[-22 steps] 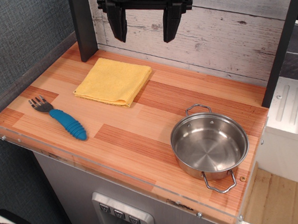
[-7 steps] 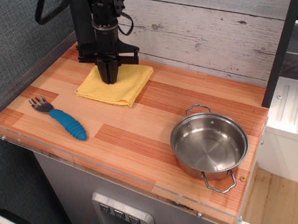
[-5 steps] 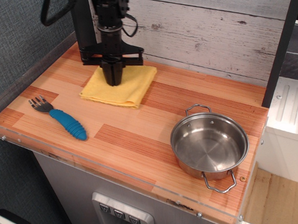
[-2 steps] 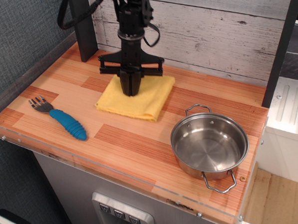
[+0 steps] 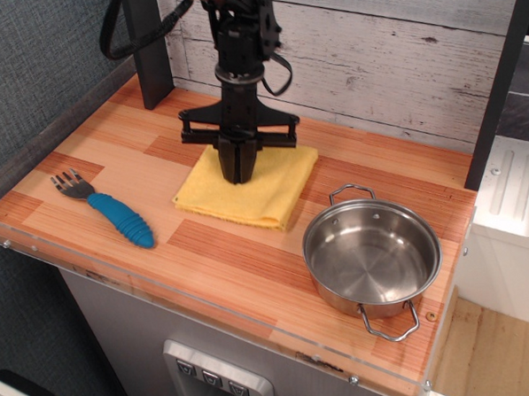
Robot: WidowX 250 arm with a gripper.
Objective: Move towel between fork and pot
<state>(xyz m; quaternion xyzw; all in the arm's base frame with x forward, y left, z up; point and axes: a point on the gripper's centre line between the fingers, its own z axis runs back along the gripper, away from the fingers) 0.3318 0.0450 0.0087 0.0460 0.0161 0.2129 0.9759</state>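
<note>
The yellow towel (image 5: 264, 193) lies flat on the wooden counter, between the middle and the back. My black gripper (image 5: 241, 174) points straight down with its fingers together, shut on the towel's middle and pressing it against the wood. The fork (image 5: 110, 210), with dark tines and a blue ribbed handle, lies at the front left. The shiny steel pot (image 5: 371, 254) stands empty at the front right. The towel's right front corner is close to the pot's rear handle.
The counter (image 5: 223, 253) has a clear plastic lip along its front edge. A whitewashed plank wall (image 5: 390, 58) runs along the back. Dark posts stand at the back left (image 5: 146, 44) and at the right (image 5: 502, 79).
The gripper came down from above, shut on the towel at the back left, and has dragged it to the right and forward, closer to the pot. Fork and pot have not moved.
</note>
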